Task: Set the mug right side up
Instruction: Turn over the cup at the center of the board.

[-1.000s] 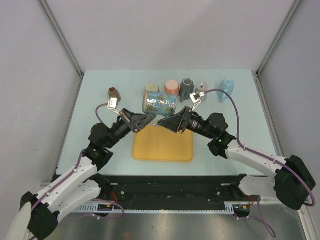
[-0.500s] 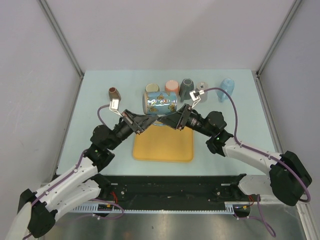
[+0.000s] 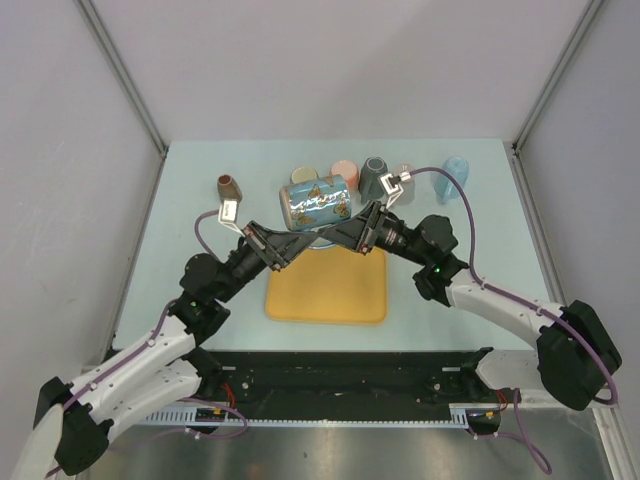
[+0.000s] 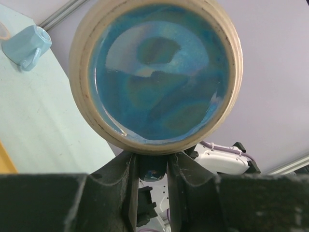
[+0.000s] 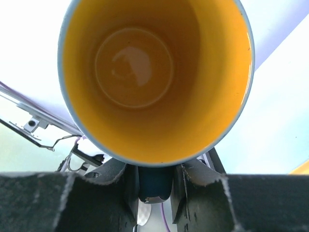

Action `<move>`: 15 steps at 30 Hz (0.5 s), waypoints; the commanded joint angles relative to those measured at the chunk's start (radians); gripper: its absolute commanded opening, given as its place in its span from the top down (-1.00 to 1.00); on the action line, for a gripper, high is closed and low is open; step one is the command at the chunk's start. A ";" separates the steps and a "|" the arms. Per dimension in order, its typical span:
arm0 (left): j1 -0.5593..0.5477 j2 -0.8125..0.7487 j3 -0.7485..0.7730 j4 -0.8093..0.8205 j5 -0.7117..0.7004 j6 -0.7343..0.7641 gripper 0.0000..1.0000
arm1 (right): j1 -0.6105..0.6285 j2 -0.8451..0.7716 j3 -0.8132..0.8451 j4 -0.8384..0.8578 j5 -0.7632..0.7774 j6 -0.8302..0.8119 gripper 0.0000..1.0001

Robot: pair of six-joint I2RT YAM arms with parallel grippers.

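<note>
Mat [image 3: 325, 295], yellow, nearest. Left gripper [image 3: 298, 239] clamped under mug [image 3: 318, 201] at base end, as before. Right gripper [image 3: 337, 232], wider a second ago, now narrowed onto handle [image 5: 154, 181] at mouth end. Mug on its side, lifted higher over mat's far edge. Cups [image 3: 372, 176] beyond.

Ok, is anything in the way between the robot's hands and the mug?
Nothing visible is. The left gripper and the right gripper are both on the mug, each pinching its handle, and the mug lies on its side between them.
</note>
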 commanded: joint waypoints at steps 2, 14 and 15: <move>-0.010 -0.017 0.021 0.101 0.073 -0.024 1.00 | -0.019 -0.008 0.082 0.072 -0.186 -0.056 1.00; 0.019 0.029 0.067 0.110 0.122 -0.009 0.99 | -0.022 -0.034 0.087 0.065 -0.317 -0.038 1.00; 0.020 0.030 0.056 0.110 0.115 -0.017 0.99 | -0.022 -0.042 0.087 0.037 -0.291 -0.054 1.00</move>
